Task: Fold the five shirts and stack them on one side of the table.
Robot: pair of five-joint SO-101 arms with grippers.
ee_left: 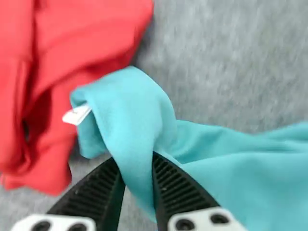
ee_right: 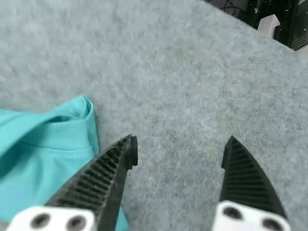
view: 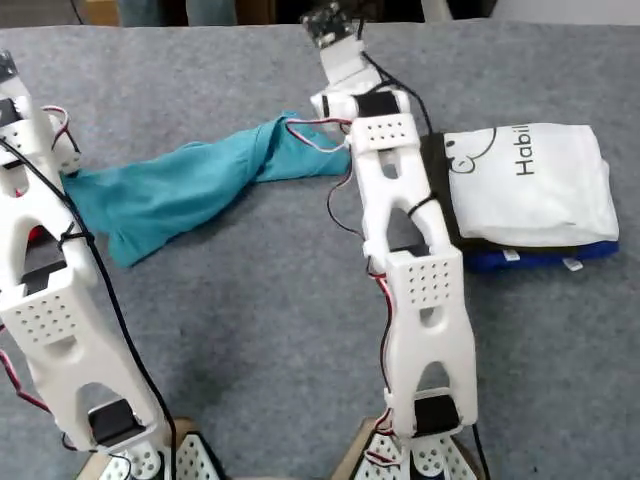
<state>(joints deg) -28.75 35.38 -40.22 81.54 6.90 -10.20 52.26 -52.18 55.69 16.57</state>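
A teal shirt [view: 180, 195] lies stretched in a twisted band across the grey table, from the left arm to the middle. My left gripper [ee_left: 137, 178] is shut on one bunched end of the teal shirt [ee_left: 139, 120], right beside a crumpled red shirt [ee_left: 72, 57]. My right gripper [ee_right: 178, 159] hangs open over bare table. The other end of the teal shirt [ee_right: 43, 159] lies just beside one finger, outside the jaws. At the right, a folded white shirt [view: 530, 180] tops a stack with a black shirt [view: 440, 190] and a blue shirt [view: 540, 260] beneath it.
The right arm [view: 385, 150] reaches up the middle of the table, its side close to the stack. A bit of the red shirt [view: 35, 235] shows under the left arm. Open grey table [view: 260, 320] lies between the two arms, in front of the teal shirt.
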